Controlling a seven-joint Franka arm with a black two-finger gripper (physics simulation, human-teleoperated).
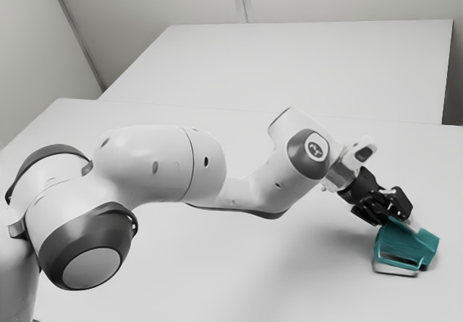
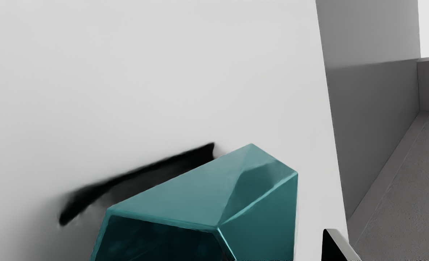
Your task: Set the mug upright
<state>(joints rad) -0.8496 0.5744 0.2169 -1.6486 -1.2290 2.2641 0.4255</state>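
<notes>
In the exterior view my gripper (image 1: 396, 219) reaches down at the right, its fingers apart at the upper side of the teal mug (image 1: 414, 244). The mug is angular and leans over, with its handle facing the camera and a pale patch along its lower edge. The wrist view has the mug (image 2: 199, 195) at the bottom middle, with slanted faces and a dark hollow area. One fingertip (image 2: 339, 248) stands at the lower right, with a strip of table between it and the mug. The other finger is hidden.
The white table (image 1: 239, 278) lies under the arm, and a second pale table (image 1: 289, 61) stands behind it. In the wrist view the table's edge runs along the fingertip's side of the mug, with grey floor (image 2: 403, 195) beyond. A dark shadow borders the mug.
</notes>
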